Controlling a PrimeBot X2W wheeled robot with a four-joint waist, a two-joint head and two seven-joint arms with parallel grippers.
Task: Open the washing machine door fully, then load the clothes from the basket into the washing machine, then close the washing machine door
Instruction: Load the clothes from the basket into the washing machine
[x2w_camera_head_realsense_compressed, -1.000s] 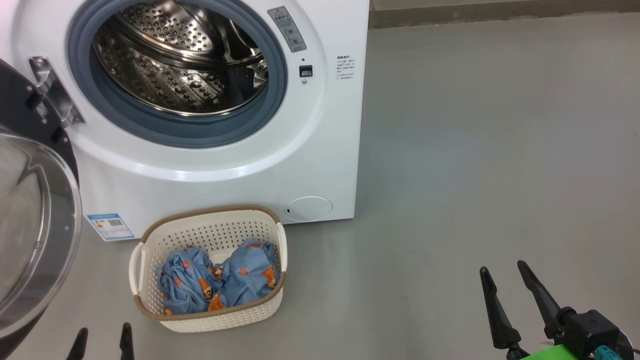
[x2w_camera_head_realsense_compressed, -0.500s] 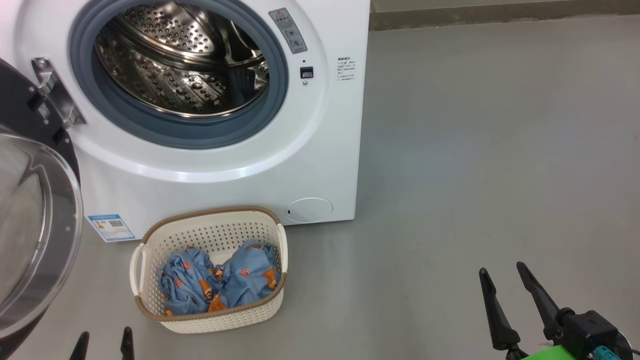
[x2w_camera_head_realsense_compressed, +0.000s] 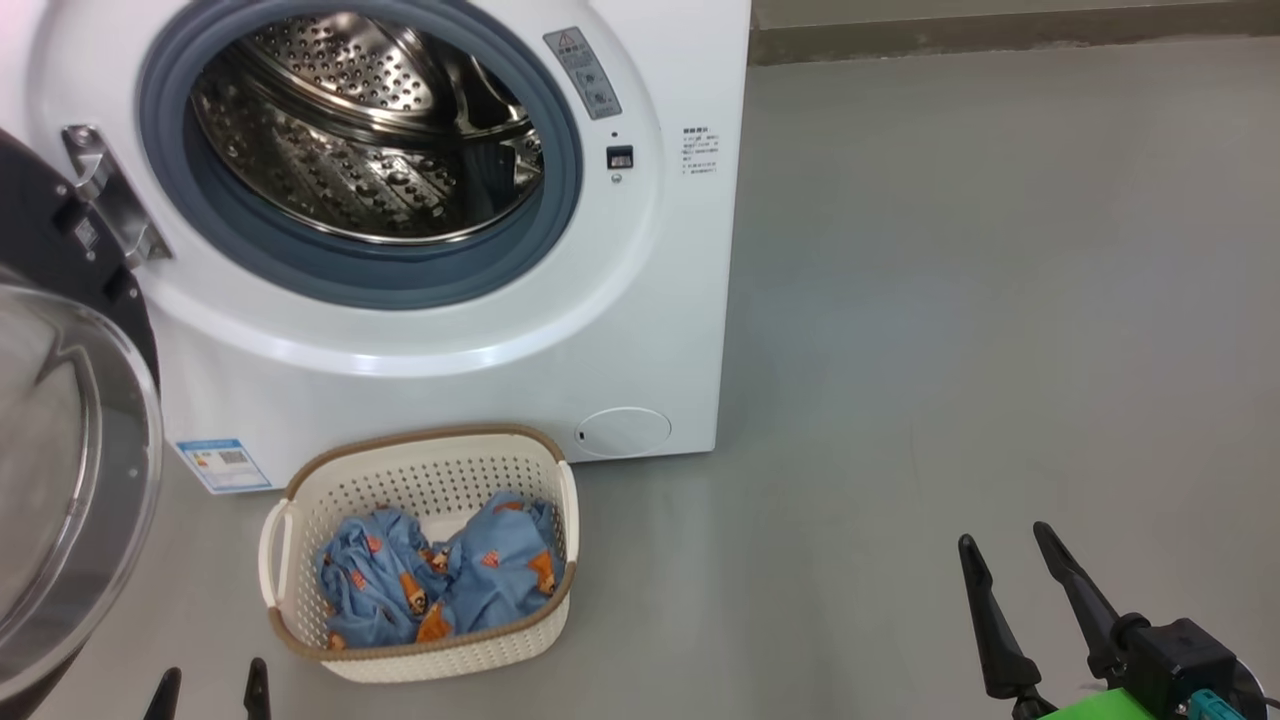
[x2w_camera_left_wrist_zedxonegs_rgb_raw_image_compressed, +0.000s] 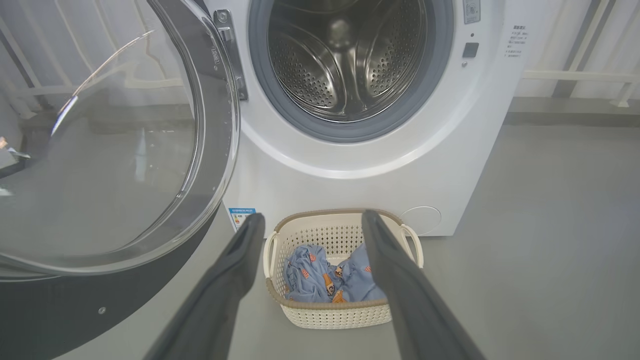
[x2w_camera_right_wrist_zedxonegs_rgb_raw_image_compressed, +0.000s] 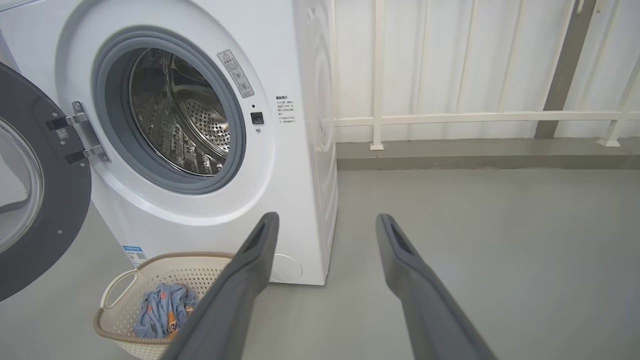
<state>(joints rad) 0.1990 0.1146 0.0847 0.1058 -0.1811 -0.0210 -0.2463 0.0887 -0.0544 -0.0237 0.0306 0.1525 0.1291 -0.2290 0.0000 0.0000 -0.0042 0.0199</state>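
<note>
The whole robot has shifted: against the earlier pictures the whole scene sits a little lower and further right, while nothing on the floor has itself moved. Ahead of both claws stands the big white boxy front-loading washing machine, its steel drum bare. Its large round black-rimmed glass door hangs swung wide, ahead and to the left of the left gripper. The small cream perforated plastic basket sits just ahead and right of that claw, well left of the right gripper, with the light-blue printed clothes inside. Both claws have moved with the robot, fingers spread fully apart, holding nothing. The door step looks done; loading has not begun.
</note>
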